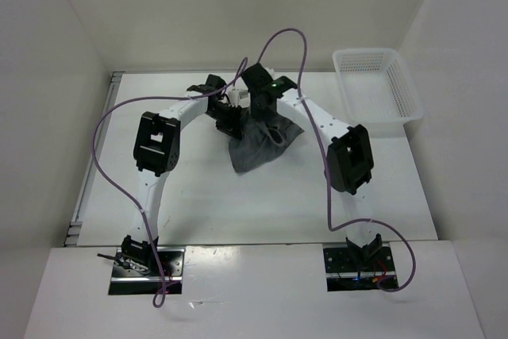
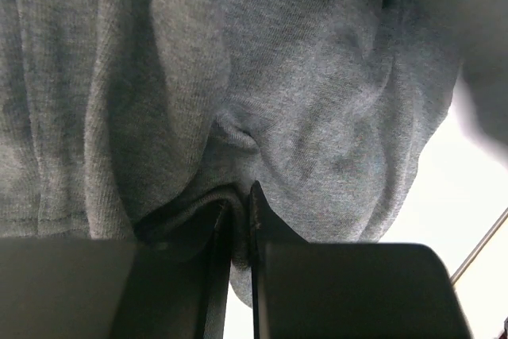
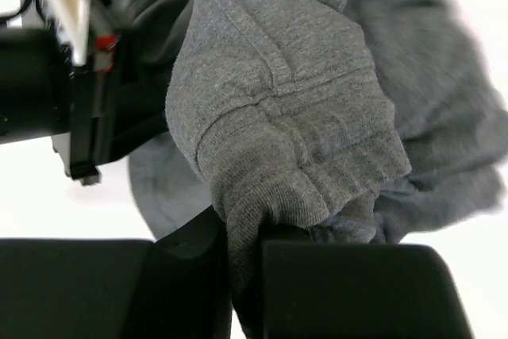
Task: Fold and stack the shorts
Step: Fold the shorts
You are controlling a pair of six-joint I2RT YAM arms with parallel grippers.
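The grey shorts (image 1: 262, 144) hang bunched between my two grippers at the far middle of the table, their lower part resting on it. My left gripper (image 1: 228, 117) is shut on a fold of the shorts (image 2: 302, 101); its jaws pinch the fabric (image 2: 240, 228). My right gripper (image 1: 266, 109) is shut on a ribbed edge of the shorts (image 3: 302, 140), which drape over its jaws (image 3: 246, 252). The two grippers are close together above the cloth. The drawstring is not clearly visible.
A white mesh basket (image 1: 397, 101) stands at the far right of the table. The left arm's black body (image 3: 48, 77) shows at the upper left of the right wrist view. Purple cables loop over both arms.
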